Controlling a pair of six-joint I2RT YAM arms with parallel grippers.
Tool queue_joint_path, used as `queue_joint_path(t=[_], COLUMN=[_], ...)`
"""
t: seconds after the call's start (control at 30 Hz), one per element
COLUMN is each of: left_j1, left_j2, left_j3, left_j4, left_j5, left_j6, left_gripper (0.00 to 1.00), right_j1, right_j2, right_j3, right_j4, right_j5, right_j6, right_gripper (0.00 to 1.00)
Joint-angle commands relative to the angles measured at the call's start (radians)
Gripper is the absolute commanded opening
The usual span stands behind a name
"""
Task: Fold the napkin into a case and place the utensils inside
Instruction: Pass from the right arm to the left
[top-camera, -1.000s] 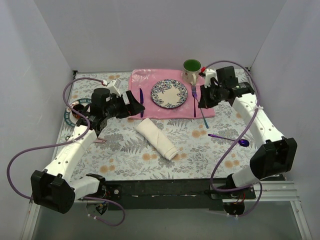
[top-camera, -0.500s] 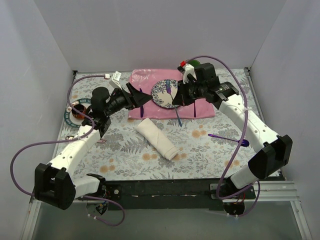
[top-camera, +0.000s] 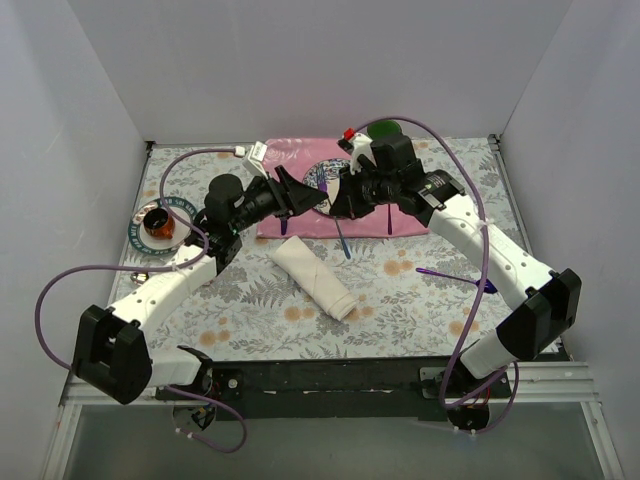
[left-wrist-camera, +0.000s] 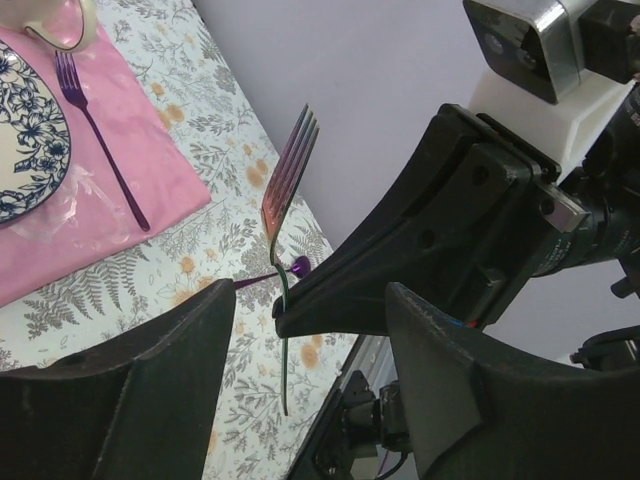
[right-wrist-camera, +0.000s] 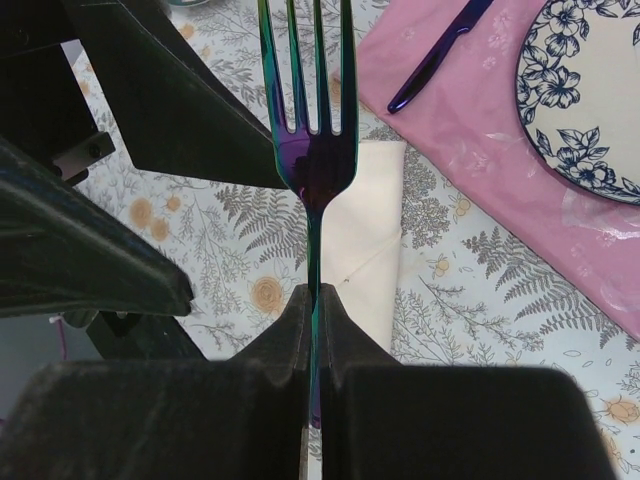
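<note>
Left tool (top-camera: 303, 194): jaws apart, nothing grasped, facing fork (top-camera: 343, 240) | case (top-camera: 314, 277): on tabletop (top-camera: 240, 300), centre | right tool (top-camera: 338, 203): clamped on fork handle, tines up, aloft | spoon (top-camera: 458, 276): on tabletop, right.

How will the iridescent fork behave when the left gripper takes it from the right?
The fork looks like thin polished metal, so probably stiff but slippery. The right gripper pinches only its slim handle, so it may pivot when the left gripper closes.

The right wrist view crops the fork (right-wrist-camera: 318, 165) at its tine tips.
</note>
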Motion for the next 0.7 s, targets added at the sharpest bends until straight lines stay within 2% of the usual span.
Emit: queue_joint_path(t=[0.0, 0.17, 0.27, 0.4, 0.67], left_j1=[-0.016, -0.017, -0.026, -0.045, -0.048], left_j2=[0.007, 0.016, -0.007, -0.003, 0.022], left_j3=[0.050, 0.056, 0.003, -0.019, -0.022], left_j4=[-0.002, -0.037, 0.001, 0.018, 0.063], left_j5=[-0.059, -0.062, -0.031, -0.045, -0.051], left_j6=[0.009, -0.012, -0.056, -0.084, -0.118], left_gripper=[0.57, 0.53, 0.52, 0.42, 0.31], right_j1=[0.023, 0.037, 0.035, 0.040, 0.045], right_j2=[-0.049, -0.059, -0.063, -0.055, -0.059], right_j3=[-0.009, -0.021, -0.012, -0.007, -0.017], right_j4=[0.047, 0.049, 0.050, 0.053, 0.081], right_j5=[0.030, 0.056, 0.080, 0.071, 0.057], right_j6=[0.000, -0.008, -0.008, 0.001, 0.023], right_gripper=[0.01, 0.01, 0.01, 0.01, 0.01])
